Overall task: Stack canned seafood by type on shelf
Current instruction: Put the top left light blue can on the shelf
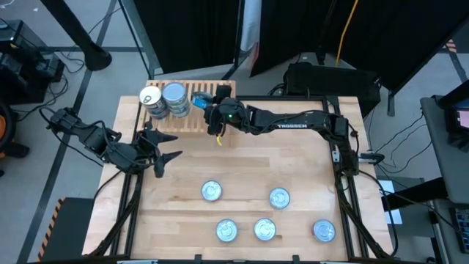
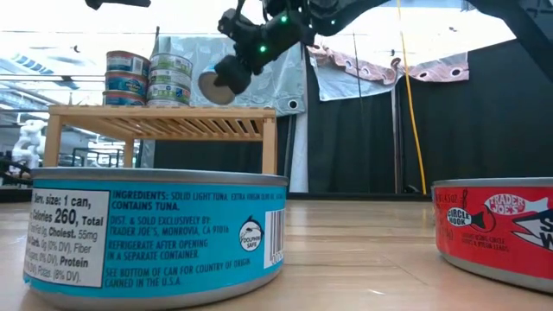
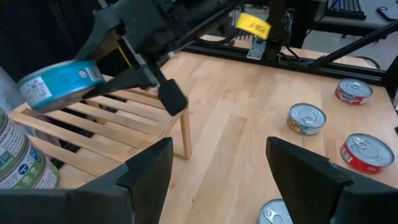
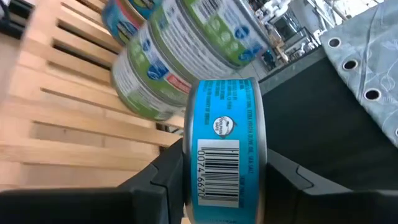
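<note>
The shelf [image 1: 192, 117] of light wooden slats stands at the table's far left. Two stacks of tins [image 1: 150, 100] [image 1: 174, 99] sit on its slats. My right gripper [image 1: 203, 103] reaches over the shelf from the table's right, shut on a blue-labelled tin [image 4: 227, 140] just right of the stacks and above the slats [image 4: 62, 112]. The same tin also shows in the low view [image 2: 218, 85] and in the left wrist view [image 3: 62, 84]. At the table's left edge my left gripper [image 1: 167, 152] hangs open and empty in front of the shelf. My right gripper pinches the blue tin between its two fingers [image 4: 158, 177], one on each flat face, with the label wall [image 4: 221, 171] showing between them. The fingers come nearly level from the table's right. The tin is tilted, lifted clear above the shelf.
Several loose tins lie on the near half of the table: two in the middle [image 1: 211, 191] [image 1: 279, 197] and three along the near edge [image 1: 226, 231] [image 1: 264, 229] [image 1: 324, 231]. The shelf's right part [image 1: 212, 121] has bare slats.
</note>
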Controlling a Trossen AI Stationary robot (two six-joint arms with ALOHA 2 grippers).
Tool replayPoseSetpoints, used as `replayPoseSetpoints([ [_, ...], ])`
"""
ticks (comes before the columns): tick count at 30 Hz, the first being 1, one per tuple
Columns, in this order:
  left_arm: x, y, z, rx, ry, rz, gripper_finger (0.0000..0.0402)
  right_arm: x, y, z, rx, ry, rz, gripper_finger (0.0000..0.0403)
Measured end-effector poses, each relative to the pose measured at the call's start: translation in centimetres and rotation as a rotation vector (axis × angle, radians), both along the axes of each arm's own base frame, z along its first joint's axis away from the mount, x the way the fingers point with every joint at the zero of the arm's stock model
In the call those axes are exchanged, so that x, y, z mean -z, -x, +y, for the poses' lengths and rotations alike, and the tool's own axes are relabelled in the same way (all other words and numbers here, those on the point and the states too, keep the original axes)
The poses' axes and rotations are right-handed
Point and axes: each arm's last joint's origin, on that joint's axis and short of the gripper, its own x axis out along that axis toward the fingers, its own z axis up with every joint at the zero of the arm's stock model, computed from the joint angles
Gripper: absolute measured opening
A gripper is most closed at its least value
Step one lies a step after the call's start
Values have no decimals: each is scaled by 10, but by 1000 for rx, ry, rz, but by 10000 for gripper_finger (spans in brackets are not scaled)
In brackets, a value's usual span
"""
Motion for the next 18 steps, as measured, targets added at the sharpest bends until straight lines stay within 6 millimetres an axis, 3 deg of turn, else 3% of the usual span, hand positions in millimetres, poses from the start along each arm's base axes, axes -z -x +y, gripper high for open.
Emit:
replayPoseSetpoints([
  [18, 0, 0, 0, 0, 0, 0, 265, 20, -7, -17, -29, -79, -38, 143],
])
